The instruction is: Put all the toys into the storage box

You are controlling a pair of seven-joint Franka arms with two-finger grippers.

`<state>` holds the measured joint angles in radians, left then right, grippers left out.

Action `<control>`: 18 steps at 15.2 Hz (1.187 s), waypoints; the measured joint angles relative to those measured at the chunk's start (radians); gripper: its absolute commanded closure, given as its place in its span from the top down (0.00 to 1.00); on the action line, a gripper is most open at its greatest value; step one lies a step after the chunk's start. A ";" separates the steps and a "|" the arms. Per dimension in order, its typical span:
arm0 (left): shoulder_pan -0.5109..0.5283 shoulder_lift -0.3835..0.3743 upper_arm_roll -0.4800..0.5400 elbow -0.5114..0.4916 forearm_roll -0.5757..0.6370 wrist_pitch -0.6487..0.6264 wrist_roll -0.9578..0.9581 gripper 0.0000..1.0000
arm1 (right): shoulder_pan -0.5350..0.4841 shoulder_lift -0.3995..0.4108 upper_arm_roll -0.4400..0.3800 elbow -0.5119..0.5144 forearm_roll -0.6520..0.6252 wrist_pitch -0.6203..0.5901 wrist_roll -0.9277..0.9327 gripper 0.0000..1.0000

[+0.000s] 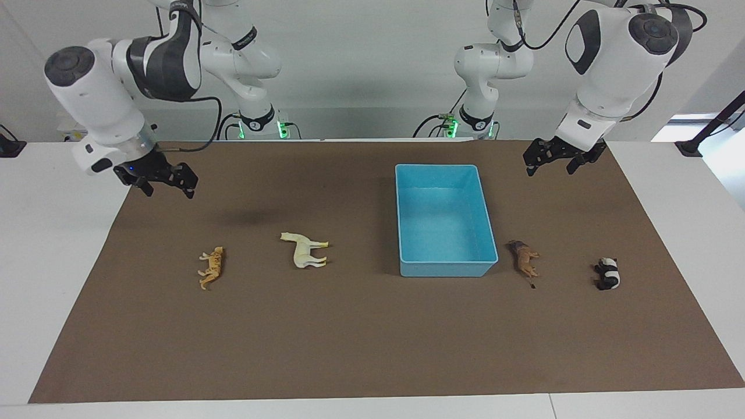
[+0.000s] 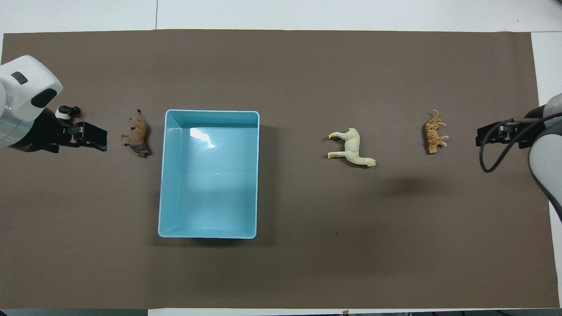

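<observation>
Starting at the 9 o'clock side of the facing view, the right end effector (image 1: 166, 183) hangs in the air over the brown mat (image 1: 361, 337) near its edge, holding nothing; its fingers are apart. At about 5 o'clock from it the orange striped tiger (image 1: 210, 266) lies on its side on the mat. Just toward 3 o'clock from the tiger is the cream-white horse (image 1: 304, 250), also lying on its side. Next comes the light-blue storage box (image 1: 445, 267), with no toy inside it. Close beside the box, at its 3 o'clock side, the brown lion (image 1: 524, 259) lies on the mat, not touching the wall. More toward 3 o'clock, well apart from the lion, is the black-and-white panda (image 1: 607, 274). The left end effector (image 1: 553, 163) hangs over the mat at about 12 o'clock from the lion, holding nothing, with its fingers apart. All rests on the white worktop (image 1: 52, 233).
</observation>
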<state>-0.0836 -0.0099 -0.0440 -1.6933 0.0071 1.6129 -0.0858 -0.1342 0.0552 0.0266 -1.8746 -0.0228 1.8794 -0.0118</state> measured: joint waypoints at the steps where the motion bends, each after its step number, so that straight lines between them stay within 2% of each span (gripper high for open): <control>1: 0.000 -0.003 0.002 -0.001 0.000 0.002 -0.002 1.00 | 0.000 0.032 0.000 -0.009 0.000 0.047 0.000 1.00; 3: 0.003 -0.010 0.006 -0.028 0.001 0.050 -0.008 1.00 | 0.009 0.084 0.001 -0.017 0.000 0.118 0.000 1.00; 7: 0.053 -0.014 0.009 -0.175 0.001 0.285 -0.057 1.00 | 0.032 0.155 0.002 -0.025 0.000 0.229 0.002 1.00; 13: 0.074 0.152 0.002 -0.295 0.001 0.603 -0.362 1.00 | 0.048 0.270 0.002 -0.034 0.000 0.383 0.002 1.00; 16: 0.072 0.180 -0.006 -0.441 0.001 0.817 -0.426 1.00 | 0.049 0.300 0.002 -0.034 0.000 0.414 0.002 1.00; 18: 0.072 0.187 -0.006 -0.488 0.001 0.858 -0.434 1.00 | 0.049 0.306 0.002 -0.034 0.000 0.420 0.002 1.00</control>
<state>-0.0120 0.1770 -0.0502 -2.1818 0.0078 2.4706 -0.5203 -0.0848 0.3613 0.0283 -1.9088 -0.0228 2.2991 -0.0098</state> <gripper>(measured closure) 0.000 0.000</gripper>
